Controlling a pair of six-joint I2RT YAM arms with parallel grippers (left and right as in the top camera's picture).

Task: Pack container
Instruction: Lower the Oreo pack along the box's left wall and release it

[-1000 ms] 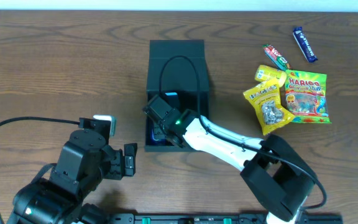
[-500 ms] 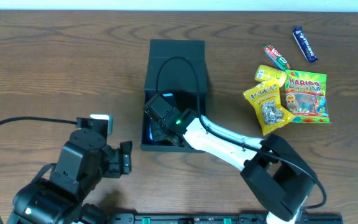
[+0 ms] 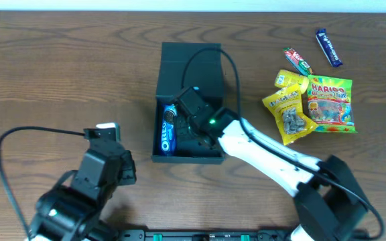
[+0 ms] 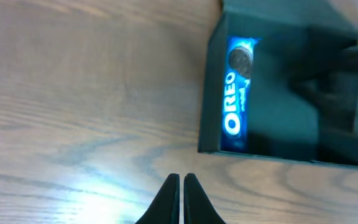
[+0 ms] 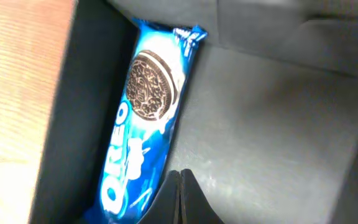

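The container (image 3: 210,59) is a dark box standing open mid-table, its flap lid folded away at the far side. A blue Oreo packet (image 3: 168,130) lies inside along its left wall (image 4: 210,93). My right gripper (image 5: 180,173) is shut and empty, hanging inside the box over its bare floor (image 5: 272,137), just right of the Oreo packet (image 5: 145,118). My left gripper (image 4: 181,177) is shut with nothing in it, over bare wood to the near left of the box. In the left wrist view the Oreo packet (image 4: 236,96) shows inside the box.
At the right lie a green Haribo bag (image 3: 330,104), a yellow snack bag (image 3: 288,117), a small red-green bar (image 3: 298,60) and a blue bar (image 3: 328,47). A black cable (image 3: 210,57) arcs over the lid. The left arm's cable loops at the near left.
The left gripper closed from wide open, and its arm swung a little. The right gripper shifted back and right in the box, uncovering the Oreo packet along the left wall.
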